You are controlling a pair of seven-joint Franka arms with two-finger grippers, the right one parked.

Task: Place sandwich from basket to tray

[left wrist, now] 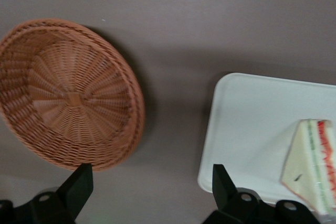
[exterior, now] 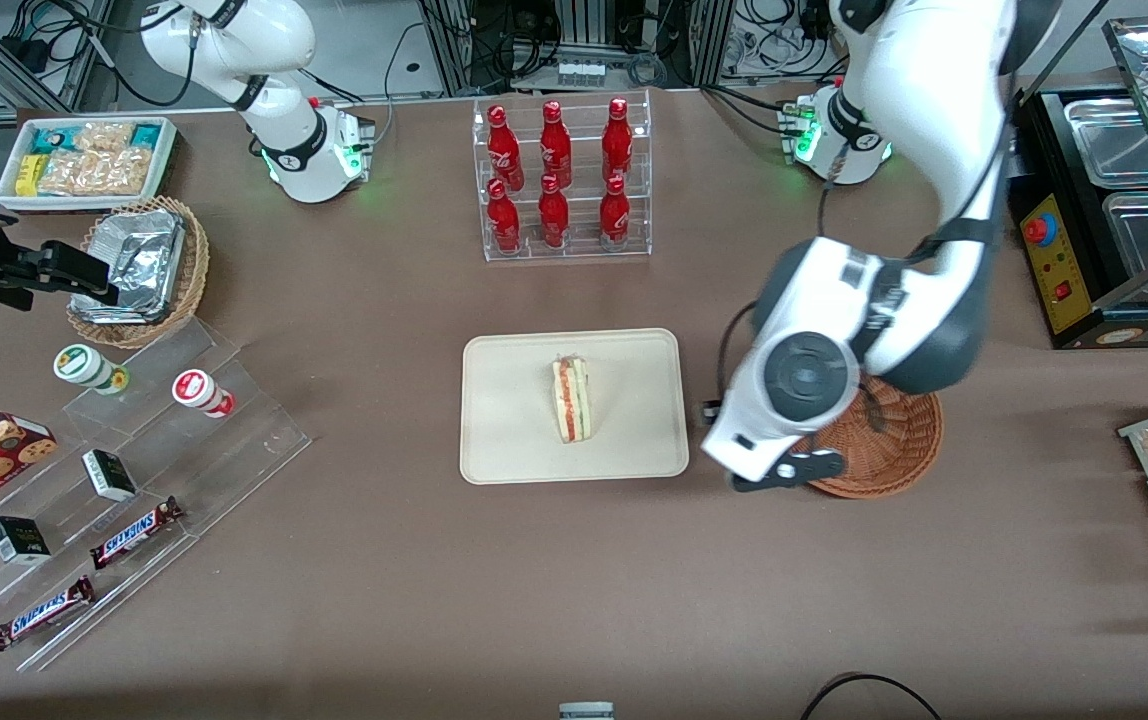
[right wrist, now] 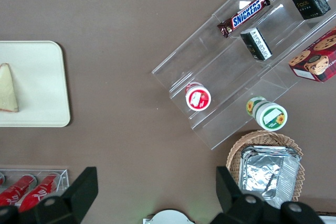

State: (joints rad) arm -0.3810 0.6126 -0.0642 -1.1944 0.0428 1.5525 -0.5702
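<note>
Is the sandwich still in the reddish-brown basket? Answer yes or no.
No. The sandwich lies on the tray, the basket holds nothing, and the open gripper hangs above the table between them.

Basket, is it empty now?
Empty: the basket shows bare weave; the sandwich lies on the tray. The open gripper hovers between them.

The open black two-fingered hand (left wrist: pixel 147 192) hangs over bare brown bench (left wrist: pixel 173 129) between the round reddish-brown wicker basket (left wrist: pixel 68 93) and the cream rectangular tray (left wrist: pixel 247 124). The wrapped triangular sandwich (exterior: pixel 571 399) takes the tray's middle.
</note>
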